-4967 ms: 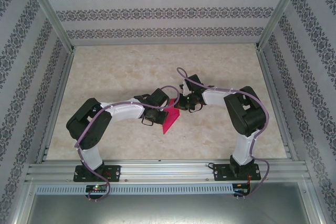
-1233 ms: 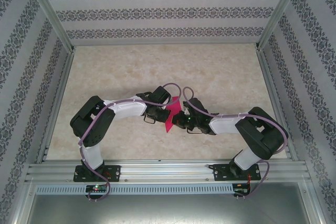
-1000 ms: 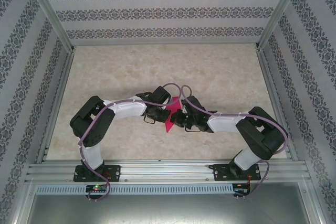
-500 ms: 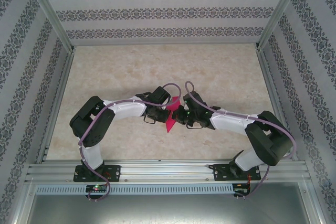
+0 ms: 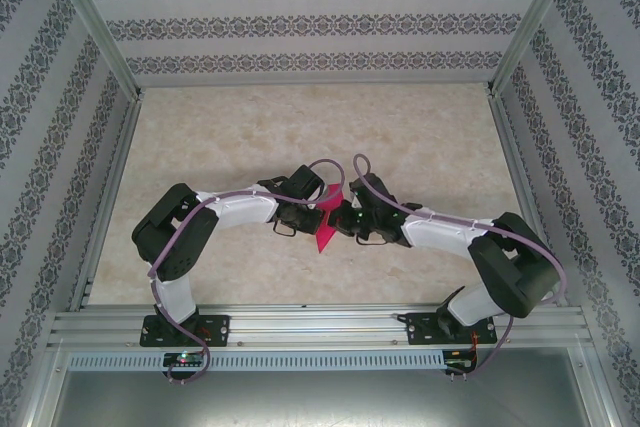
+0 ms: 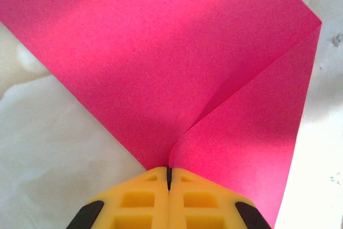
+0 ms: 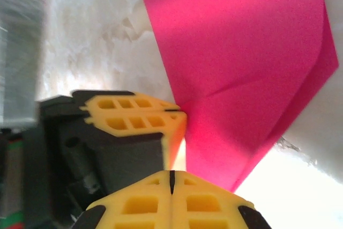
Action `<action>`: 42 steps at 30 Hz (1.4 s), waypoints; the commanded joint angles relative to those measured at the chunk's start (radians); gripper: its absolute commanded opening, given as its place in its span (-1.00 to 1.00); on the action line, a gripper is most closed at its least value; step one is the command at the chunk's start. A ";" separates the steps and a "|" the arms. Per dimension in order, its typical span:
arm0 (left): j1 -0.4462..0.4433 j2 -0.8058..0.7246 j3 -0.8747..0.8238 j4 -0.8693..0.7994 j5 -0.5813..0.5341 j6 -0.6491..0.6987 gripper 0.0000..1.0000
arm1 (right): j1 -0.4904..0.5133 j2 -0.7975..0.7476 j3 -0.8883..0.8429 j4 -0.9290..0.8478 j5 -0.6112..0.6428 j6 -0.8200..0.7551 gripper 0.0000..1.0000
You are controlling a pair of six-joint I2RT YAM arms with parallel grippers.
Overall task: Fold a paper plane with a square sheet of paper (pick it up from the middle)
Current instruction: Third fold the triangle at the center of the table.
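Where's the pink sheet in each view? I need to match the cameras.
Top external: pink sheet just below mid-picture.
Left wrist: across the top and right, pinched in the left gripper at bottom centre.
Right wrist: upper right.
Shared landmark: the left gripper, at the sheet's left side from above, its yellow fingers left-centre in the right wrist view.

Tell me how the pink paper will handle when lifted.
Likely floppy: the paper buckles into a soft curve where the left gripper pinches it. Probably light, being a thin sheet. It should crease easily; one sharp fold already shows.
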State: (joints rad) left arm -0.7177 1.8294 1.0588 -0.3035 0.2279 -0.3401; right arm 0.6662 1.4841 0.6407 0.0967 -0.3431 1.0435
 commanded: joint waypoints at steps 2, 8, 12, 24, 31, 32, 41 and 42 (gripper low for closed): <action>-0.008 0.070 -0.008 -0.035 0.019 0.020 -1.00 | 0.024 0.033 -0.024 0.088 -0.004 0.006 -1.00; -0.008 0.064 0.001 -0.036 0.021 0.018 -1.00 | 0.030 0.062 -0.047 0.158 -0.003 0.007 -1.00; -0.008 0.069 0.003 -0.036 0.026 0.020 -1.00 | 0.034 0.087 -0.053 0.148 0.005 0.002 -1.00; -0.008 0.088 0.023 -0.054 0.024 0.033 -1.00 | 0.019 0.155 -0.156 0.303 -0.012 0.046 -1.00; -0.008 0.082 0.024 -0.057 0.016 0.036 -1.00 | -0.029 -0.032 -0.048 0.061 0.039 -0.085 -1.00; -0.008 0.082 0.026 -0.060 0.018 0.036 -1.00 | -0.048 -0.029 -0.050 0.058 0.037 -0.089 -1.00; -0.008 0.080 0.025 -0.062 0.017 0.036 -1.00 | -0.103 0.112 -0.023 0.186 -0.060 -0.096 -1.00; -0.008 0.078 0.025 -0.062 0.016 0.038 -1.00 | -0.105 0.122 -0.025 0.183 -0.051 -0.098 -1.00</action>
State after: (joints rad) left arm -0.7177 1.8488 1.0931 -0.3344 0.2333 -0.3244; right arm 0.5606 1.5757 0.5930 0.2581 -0.3714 0.9798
